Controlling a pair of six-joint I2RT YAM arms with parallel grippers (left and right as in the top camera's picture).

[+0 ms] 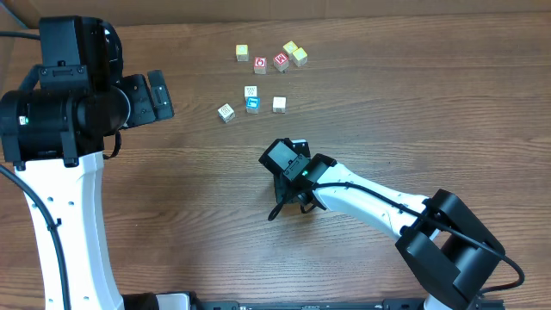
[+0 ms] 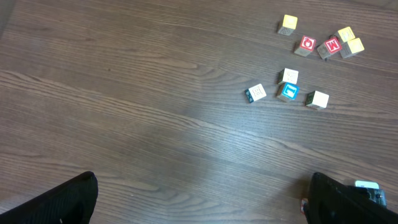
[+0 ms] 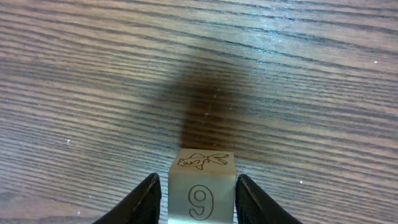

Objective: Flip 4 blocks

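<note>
Plainly, the left end effector [image 1: 151, 96] hangs spread wide at the bench's [image 1: 413, 95] left. The blue-faced block [image 1: 252, 104] lies mid-bench. The right end effector [image 3: 198, 183] brackets a numbered block [image 3: 202, 200]; gripping or merely flanking, I cannot tell. Best to roll it one face and release low. Its forearm reaches leftward, wrist pitched down.

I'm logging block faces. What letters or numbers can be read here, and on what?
"9": block between the right gripper fingers, below a fish drawing.
"M": one red block.
"O", perhaps "Q": other red block.
Blue block, pale blocks: too small to read.
</note>
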